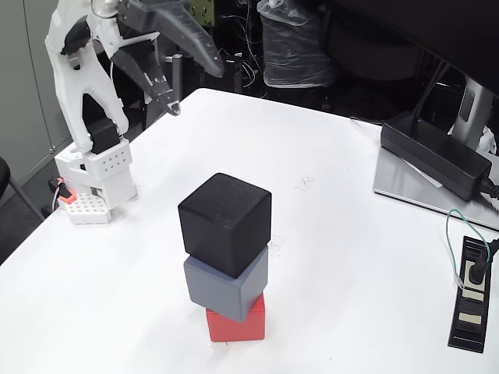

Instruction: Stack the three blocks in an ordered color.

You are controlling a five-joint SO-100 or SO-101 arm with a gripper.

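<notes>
Black block (225, 224) on grey block (227, 289) on red block (236, 325), stacked.
Red mostly hidden under grey; gripper (196, 84) raised at back left, spread wide, holding nothing.

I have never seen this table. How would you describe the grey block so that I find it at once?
Start at the white table and look near its front edge, where three cubes stand in one tower. The grey block is the middle one. It lies under the black block and on the red block, which it partly overhangs.
</notes>
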